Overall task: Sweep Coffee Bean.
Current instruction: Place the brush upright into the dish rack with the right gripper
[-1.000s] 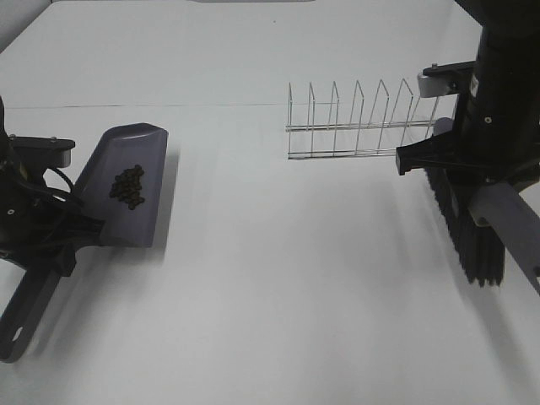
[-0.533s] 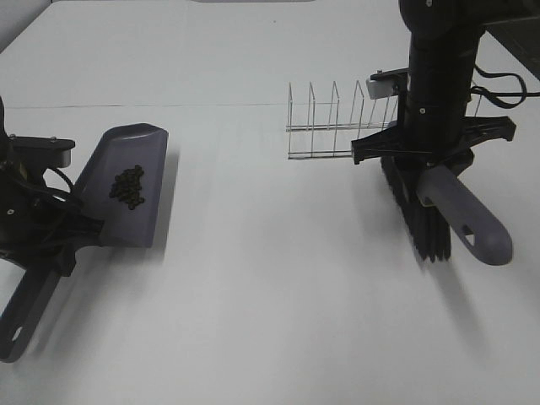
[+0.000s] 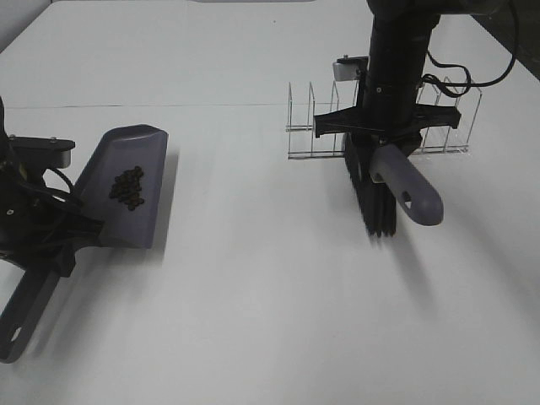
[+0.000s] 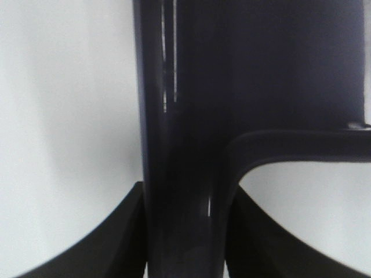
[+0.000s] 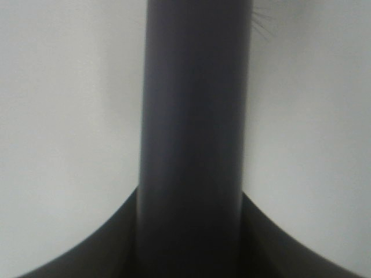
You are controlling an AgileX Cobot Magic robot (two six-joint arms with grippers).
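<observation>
One dustpan (image 3: 142, 145), one brush (image 3: 377, 205), one wire rack (image 3: 300, 128) and two grippers show on the white table (image 3: 253, 321). There is one cluster of coffee beans (image 3: 127, 187), perhaps two dozen; they lie too close together for an exact count. The beans are tiny dark brown-black ovals, packed in a loose heap with a few at its edge. They sit on the middle of the grey-violet dustpan's tray, at the left of the exterior view. The table around the pan shows none. The left gripper (image 3: 66, 243), at the lower left, is clamped on the dustpan's handle. The left wrist view shows that dark handle (image 4: 185, 116) running between its fingers (image 4: 93, 243). The right gripper (image 3: 384, 143), upper right of centre, is closed around the brush's grey handle. That handle (image 5: 194, 116) fills the middle of the right wrist view. The brush hangs with its black bristles pointing down toward the table and its handle slanting toward the lower right. It stands just in front of the rack, whose middle loops are hidden behind the arm. Brush and dustpan are well apart.
</observation>
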